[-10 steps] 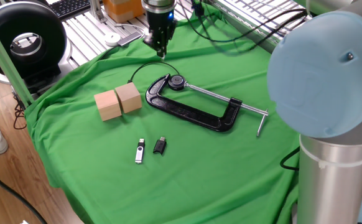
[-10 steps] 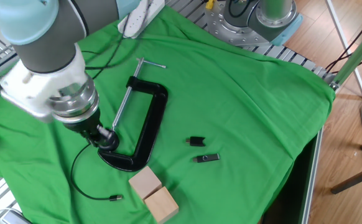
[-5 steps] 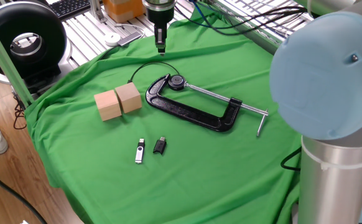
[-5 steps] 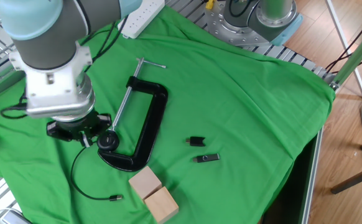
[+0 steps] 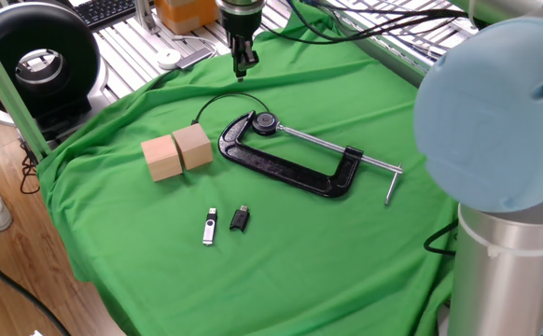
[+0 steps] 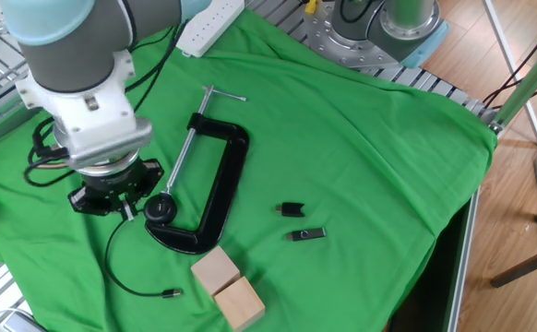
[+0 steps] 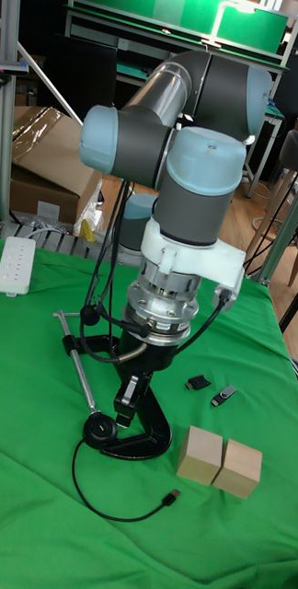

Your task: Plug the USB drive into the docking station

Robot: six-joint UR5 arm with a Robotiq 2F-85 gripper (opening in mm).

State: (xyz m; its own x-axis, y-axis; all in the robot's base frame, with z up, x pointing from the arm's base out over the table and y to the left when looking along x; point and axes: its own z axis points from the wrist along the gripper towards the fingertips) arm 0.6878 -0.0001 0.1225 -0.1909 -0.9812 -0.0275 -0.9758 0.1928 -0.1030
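The silver USB drive (image 5: 210,226) lies low on the green cloth (image 5: 281,243) beside a black adapter (image 5: 240,218). Farther up, wooden blocks (image 5: 178,151) and C-clamp (image 5: 290,157). The gripper (image 5: 241,67) hangs near the top, fingertips together, empty; a round black docking station sits at the clamp's end.

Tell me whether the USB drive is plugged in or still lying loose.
Loose. The silver USB drive lies flat on the green cloth beside a small black adapter, connected to nothing.
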